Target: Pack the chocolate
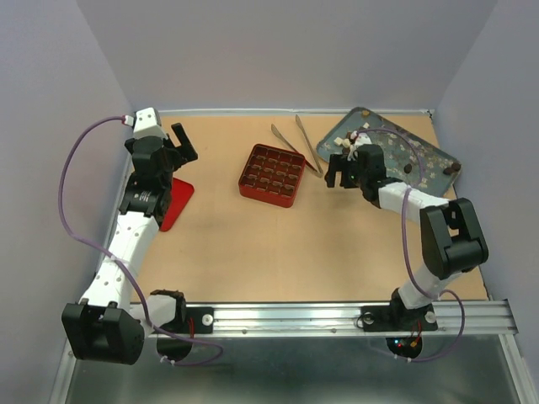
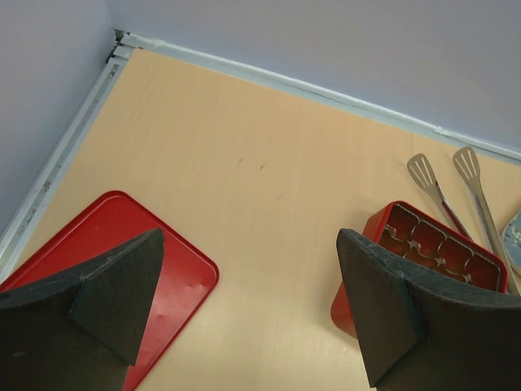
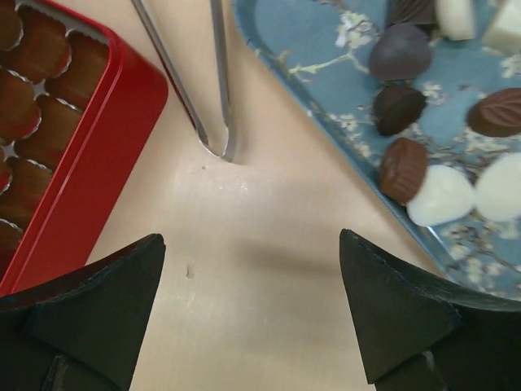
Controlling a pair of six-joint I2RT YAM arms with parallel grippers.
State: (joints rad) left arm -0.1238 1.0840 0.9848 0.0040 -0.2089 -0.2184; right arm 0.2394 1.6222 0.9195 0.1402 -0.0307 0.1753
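Observation:
The chocolate lies as several small dark, brown and white pieces on a blue floral tray at the back right. The red gridded box stands mid-table, its cells lined with brown fluted cups. My right gripper hovers open and empty over bare table, between the box and the tray. My left gripper is open and empty, raised at the far left between the red lid and the box.
Metal tongs lie behind the box, tips toward the back wall, also in the left wrist view. A flat red lid lies at the left edge. Walls close the table at back and sides.

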